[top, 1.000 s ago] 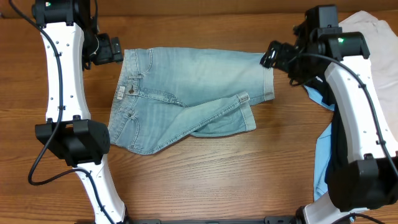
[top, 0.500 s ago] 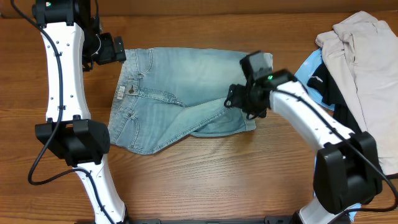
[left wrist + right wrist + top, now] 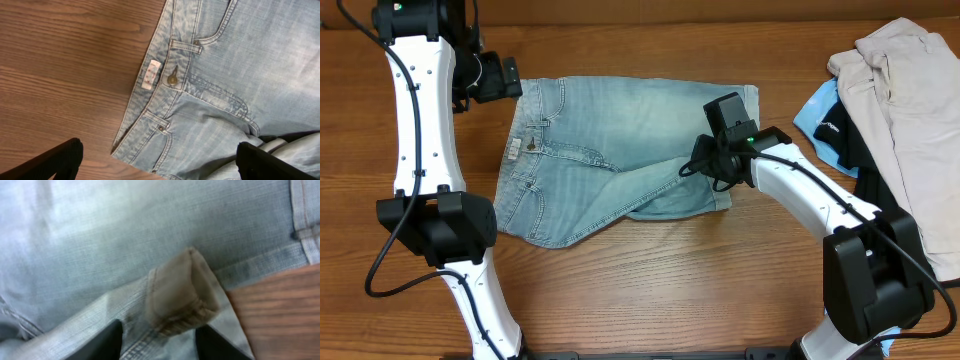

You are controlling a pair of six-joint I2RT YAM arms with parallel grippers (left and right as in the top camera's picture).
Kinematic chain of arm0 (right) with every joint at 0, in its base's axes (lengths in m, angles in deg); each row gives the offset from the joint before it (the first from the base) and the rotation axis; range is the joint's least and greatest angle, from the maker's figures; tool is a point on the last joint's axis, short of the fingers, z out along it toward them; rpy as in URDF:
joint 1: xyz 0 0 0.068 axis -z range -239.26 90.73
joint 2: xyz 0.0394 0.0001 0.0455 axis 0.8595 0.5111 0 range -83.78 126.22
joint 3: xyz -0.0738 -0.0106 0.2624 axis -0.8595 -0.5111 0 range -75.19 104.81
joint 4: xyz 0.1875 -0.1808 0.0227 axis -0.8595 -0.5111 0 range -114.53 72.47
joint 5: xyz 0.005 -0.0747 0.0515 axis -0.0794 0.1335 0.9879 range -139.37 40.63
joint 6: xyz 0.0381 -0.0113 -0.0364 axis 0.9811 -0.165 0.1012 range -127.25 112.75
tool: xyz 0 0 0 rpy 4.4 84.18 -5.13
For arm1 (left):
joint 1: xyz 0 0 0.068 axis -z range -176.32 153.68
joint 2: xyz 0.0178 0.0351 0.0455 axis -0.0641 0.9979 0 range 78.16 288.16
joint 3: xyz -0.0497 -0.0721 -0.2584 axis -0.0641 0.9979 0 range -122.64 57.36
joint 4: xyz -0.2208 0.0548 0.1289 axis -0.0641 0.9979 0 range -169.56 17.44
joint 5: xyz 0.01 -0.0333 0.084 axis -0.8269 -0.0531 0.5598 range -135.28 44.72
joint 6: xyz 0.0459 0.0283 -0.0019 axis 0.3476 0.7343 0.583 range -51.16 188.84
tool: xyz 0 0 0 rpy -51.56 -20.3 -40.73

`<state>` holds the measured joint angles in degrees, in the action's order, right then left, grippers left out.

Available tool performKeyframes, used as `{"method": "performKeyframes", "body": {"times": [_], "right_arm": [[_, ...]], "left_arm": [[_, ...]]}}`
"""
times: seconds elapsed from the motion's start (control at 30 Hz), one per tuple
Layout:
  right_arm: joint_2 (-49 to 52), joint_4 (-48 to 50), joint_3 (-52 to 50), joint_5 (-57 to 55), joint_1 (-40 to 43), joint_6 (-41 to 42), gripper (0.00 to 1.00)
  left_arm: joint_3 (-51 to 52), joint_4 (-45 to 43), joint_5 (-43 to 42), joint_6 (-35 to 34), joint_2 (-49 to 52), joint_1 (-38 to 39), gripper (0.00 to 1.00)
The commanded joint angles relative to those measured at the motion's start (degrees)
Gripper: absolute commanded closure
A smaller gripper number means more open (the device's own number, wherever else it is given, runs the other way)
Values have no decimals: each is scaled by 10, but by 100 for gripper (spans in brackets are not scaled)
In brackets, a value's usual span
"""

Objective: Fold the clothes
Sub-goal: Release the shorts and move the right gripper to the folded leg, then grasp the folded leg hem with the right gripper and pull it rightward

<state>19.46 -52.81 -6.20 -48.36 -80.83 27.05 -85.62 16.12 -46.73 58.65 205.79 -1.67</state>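
Note:
The light-blue denim shorts (image 3: pixel 610 140) lie flat on the wooden table, waistband to the left, with the near leg folded up across the far one. My left gripper (image 3: pixel 503 79) hovers open just beyond the waistband; in its wrist view the button and label (image 3: pixel 150 74) show, and the left gripper (image 3: pixel 157 161) holds nothing. My right gripper (image 3: pixel 700 165) is down on the folded leg's hem. In the right wrist view its fingers (image 3: pixel 102 342) straddle the raised hem cuff (image 3: pixel 180 292), partly closed, with denim between them.
Beige trousers (image 3: pixel 910 110) lie heaped at the right edge over a sky-blue shirt (image 3: pixel 820 122) and a black one (image 3: pixel 865 175). Bare wood (image 3: pixel 650 290) stretches in front of the shorts.
My right arm swung from the far leg's hem at the right inward to the folded leg's hem, and its jaws have narrowed around it. The left arm has not moved.

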Motion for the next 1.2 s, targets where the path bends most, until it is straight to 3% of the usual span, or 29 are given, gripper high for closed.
{"method": "performKeyframes", "body": {"times": [0.0,0.07,0.1,0.3,0.47,0.63,0.73,0.77,1.17], "right_arm": [[-2,7,0,-12,-1,3,68],[-2,5,1,-9,0,2,94],[-3,2,3,-7,0,2,96],[-8,-98,100,29,19,-24,96],[-33,-300,228,44,35,-36,96],[-73,-379,256,45,41,-58,96],[-67,-389,245,46,43,-56,57],[-64,-382,238,47,43,-55,53],[5,-157,81,77,49,-8,42]], "left_arm": [[1,-4,5,2,-2,2,0],[1,-4,5,13,-2,1,0],[1,-4,6,17,-2,1,0],[1,-9,5,22,-2,-4,0],[1,11,23,30,-2,-20,0],[1,11,2,29,-2,-52,0],[1,11,-9,30,-2,-68,0],[1,11,-12,30,-2,-71,0],[1,-3,-15,47,-2,-74,0]]}}
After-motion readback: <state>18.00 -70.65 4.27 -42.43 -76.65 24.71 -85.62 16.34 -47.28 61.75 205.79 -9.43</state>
